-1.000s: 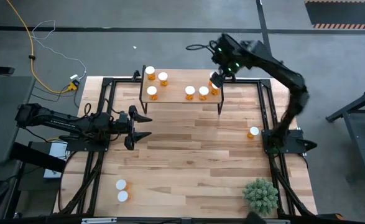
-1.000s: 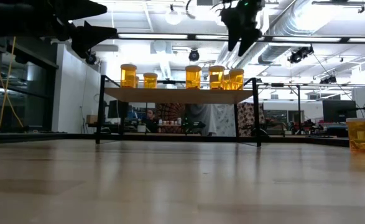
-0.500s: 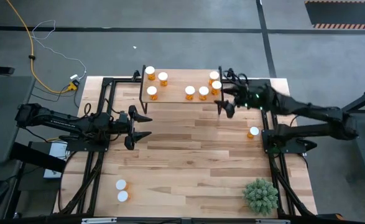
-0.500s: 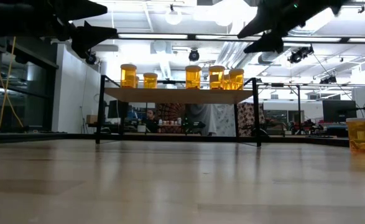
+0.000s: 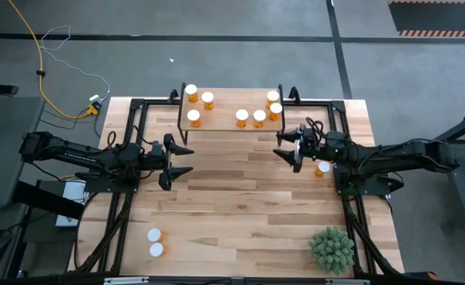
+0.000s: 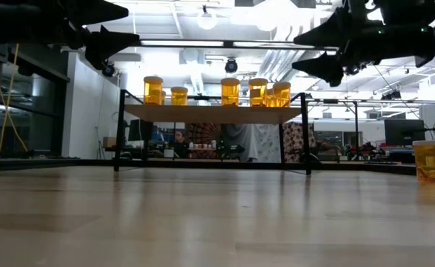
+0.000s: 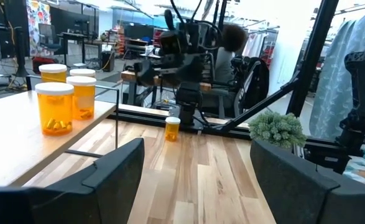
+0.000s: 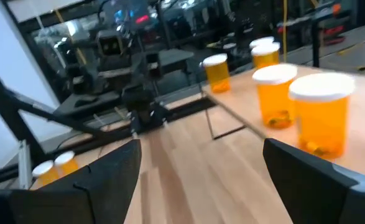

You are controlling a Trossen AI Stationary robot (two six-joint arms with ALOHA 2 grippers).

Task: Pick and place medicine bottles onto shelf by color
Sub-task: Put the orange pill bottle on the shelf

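Observation:
Several amber medicine bottles with white caps stand on the shelf (image 5: 230, 125), (image 6: 213, 113): a group at its left end (image 5: 193, 118), (image 7: 55, 109), a pair in the middle (image 5: 242, 117) and a pair at its right end (image 5: 276, 109), (image 8: 322, 118). One bottle (image 5: 323, 168), (image 6: 431, 160), (image 7: 172, 129) stands on the table at the right. Two more (image 5: 154, 235), (image 8: 43, 168) stand near the left near corner. My right gripper (image 5: 287, 154), (image 6: 299, 53), (image 8: 201, 180) is open and empty, in the air off the shelf's right near corner. My left gripper (image 5: 181, 161), (image 6: 128, 24), (image 7: 198, 180) waits open at the table's left.
A spiky green plant (image 5: 333, 249), (image 7: 275, 127) sits at the table's near right corner. Black frame rails (image 5: 129, 158) run along the table's left and right sides. Bare wood lies between the two grippers and in the table's near middle.
My right gripper has drawn back from above the shelf's right end toward the near edge and come down. It has turned from pointing down to lying level, pointing toward the table's left. The bottles on the shelf stand where they were.

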